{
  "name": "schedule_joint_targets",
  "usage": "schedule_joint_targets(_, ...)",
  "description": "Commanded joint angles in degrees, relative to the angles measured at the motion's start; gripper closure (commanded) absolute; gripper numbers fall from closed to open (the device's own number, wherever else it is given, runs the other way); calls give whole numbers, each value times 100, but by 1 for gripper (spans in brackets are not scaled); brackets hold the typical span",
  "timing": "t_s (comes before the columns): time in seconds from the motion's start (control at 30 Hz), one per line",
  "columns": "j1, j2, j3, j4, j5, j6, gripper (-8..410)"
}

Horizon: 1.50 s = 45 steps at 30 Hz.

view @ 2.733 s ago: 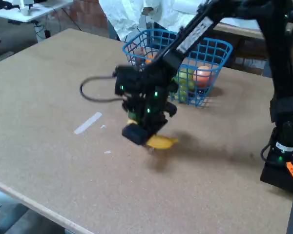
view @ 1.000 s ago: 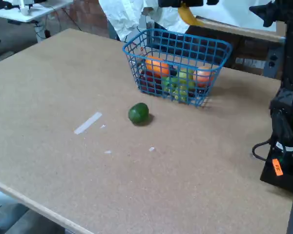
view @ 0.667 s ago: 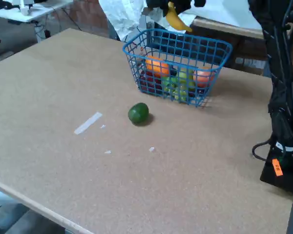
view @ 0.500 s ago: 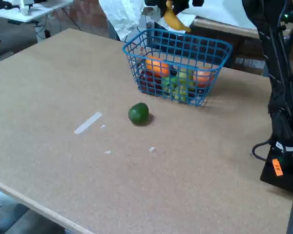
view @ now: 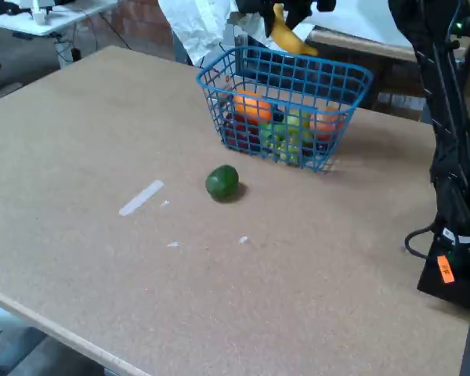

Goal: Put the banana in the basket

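The yellow banana (view: pixel 288 37) hangs above the far rim of the blue wire basket (view: pixel 219 82), at the top of the fixed view. My gripper (view: pixel 280 9) is shut on the banana's upper end; only the dark lower part of the gripper shows, the rest is cut off by the top edge. Inside the basket lie orange, green and reddish fruits. The arm's dark links run down the right side to the base.
A dark green lime (view: pixel 222 182) rests on the brown table in front of the basket. A strip of white tape (view: pixel 141 197) and small white bits lie to the left. The arm base (view: pixel 454 258) stands at the right edge. White cloth hangs behind the basket.
The banana was lifted off the table and carried up and back over the basket. In the last second it shifted slightly right and down above the far rim.
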Motion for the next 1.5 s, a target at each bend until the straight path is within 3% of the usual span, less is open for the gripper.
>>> schedule_joint_targets(0.0,0,13,2,-63,63,48,318)
schedule_joint_targets(0.23,0,11,2,-55,109,101,255)
schedule_joint_targets(0.53,0,13,2,-59,109,122,224)
schedule_joint_targets(1.47,0,11,2,-28,138,120,221)
